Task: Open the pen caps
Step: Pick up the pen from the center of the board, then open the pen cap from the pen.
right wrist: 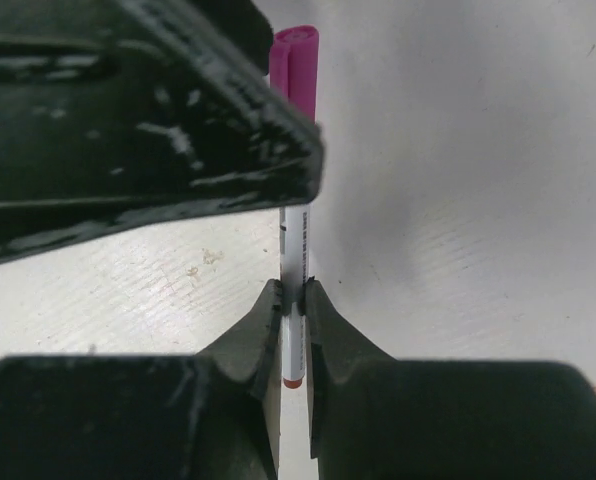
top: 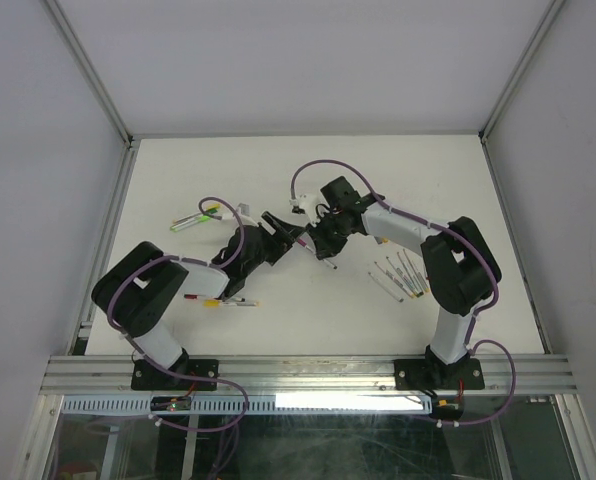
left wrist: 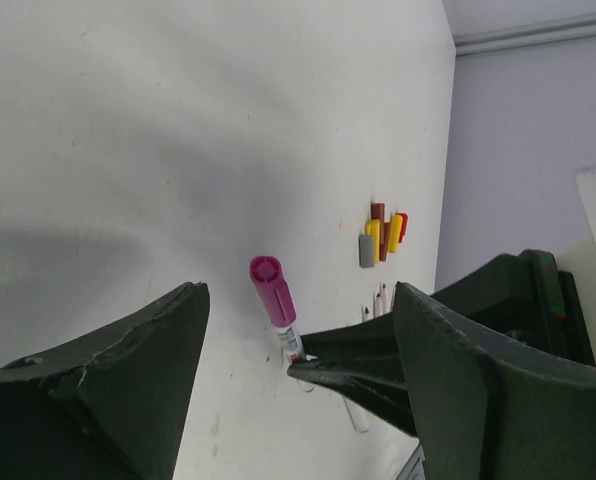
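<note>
My top view is bright and even, with soft grey shadows on the white worktop (top: pixel 278 170). In the left wrist view a big dim shadow crosses it. Up close the pen (right wrist: pixel 295 240) looks sharp, but the right claw (right wrist: pixel 293 292) is dark and fuzzy.

tiny print on pen barrel (right wrist: pixel 295 238), illegible

A white table (top: pixel 308 170) stands between grey walls (top: pixel 38 120), an aluminium rail (top: pixel 308 372) along its near edge.
</note>
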Robot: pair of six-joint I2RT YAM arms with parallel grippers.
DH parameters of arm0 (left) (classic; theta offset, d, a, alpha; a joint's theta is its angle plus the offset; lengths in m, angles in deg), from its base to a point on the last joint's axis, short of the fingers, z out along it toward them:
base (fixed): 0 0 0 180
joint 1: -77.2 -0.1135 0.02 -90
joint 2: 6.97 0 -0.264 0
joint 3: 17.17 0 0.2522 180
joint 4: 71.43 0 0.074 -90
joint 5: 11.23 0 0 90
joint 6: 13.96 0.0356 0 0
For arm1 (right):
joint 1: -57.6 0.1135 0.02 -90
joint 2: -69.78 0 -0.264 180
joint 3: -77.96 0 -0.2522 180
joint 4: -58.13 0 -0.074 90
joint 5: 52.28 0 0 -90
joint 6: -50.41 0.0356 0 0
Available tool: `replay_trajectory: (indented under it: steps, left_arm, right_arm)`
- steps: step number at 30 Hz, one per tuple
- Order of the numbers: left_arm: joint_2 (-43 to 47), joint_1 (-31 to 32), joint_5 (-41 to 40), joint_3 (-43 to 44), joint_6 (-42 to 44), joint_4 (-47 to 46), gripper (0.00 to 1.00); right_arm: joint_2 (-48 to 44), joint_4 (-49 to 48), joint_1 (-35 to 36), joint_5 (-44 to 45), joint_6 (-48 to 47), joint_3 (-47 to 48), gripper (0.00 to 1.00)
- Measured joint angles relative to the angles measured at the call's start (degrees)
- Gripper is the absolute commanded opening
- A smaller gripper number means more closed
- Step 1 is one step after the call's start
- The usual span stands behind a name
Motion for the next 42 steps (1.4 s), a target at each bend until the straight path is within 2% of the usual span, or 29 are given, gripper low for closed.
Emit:
replay_trajectory:
  steps: [4, 6, 11, 18, 20, 23, 26, 30, 38, 42]
  left_arm:
    - [-2.84, 0.00, -2.25, 2.27, -2.14, 0.46, 0.52]
    - [-4.39, 0.00, -2.67, 3.63, -2.91, 1.16, 0.51]
    - [-7.23, 0.33, -2.60, 5.73, -3.63, 1.62, 0.40]
    - [-7.89, 1.14, -2.40, 6.29, -4.68, 2.05, 0.00]
    - [-7.89, 1.14, -2.12, 6.38, -4.50, 1.99, 0.00]
    - [-7.89, 1.14, -1.97, 6.40, -4.42, 1.92, 0.00]
    - [-7.78, 1.11, -1.38, 6.16, -3.26, 0.76, 0.00]
    - [-4.68, 1.11, 0.00, 2.69, -0.04, -3.45, 0.00]
    - [6.64, 1.14, 4.07, -5.68, 8.96, -14.19, 0.00]
    - [12.57, 1.11, 5.86, -9.57, 13.53, -18.45, 0.00]
  right_arm:
    - [0.00, -0.35, 0.07, -0.17, 0.09, -0.02, 0.00]
    - [0.00, -0.42, 0.11, -0.15, 0.09, -0.02, 0.00]
    - [0.00, -0.70, 0.44, 0.00, 0.09, -0.02, 0.00]
    - [0.00, -0.72, 1.22, 1.07, 0.04, -0.02, 0.00]
    - [0.00, -0.90, 1.46, 1.57, 0.02, -0.07, 0.00]
    - [0.00, -0.94, 1.55, 1.77, -0.11, -0.07, 0.24]
    - [-0.22, -0.66, 1.18, 1.16, -0.26, -0.09, 0.38]
    - [-3.28, 0.83, -0.87, -3.37, -1.86, -0.66, 0.45]
    - [-19.04, 4.33, -8.79, -20.17, -7.65, -2.23, 0.50]
    - [-25.27, 4.09, -9.90, -26.56, -8.02, -3.63, 0.66]
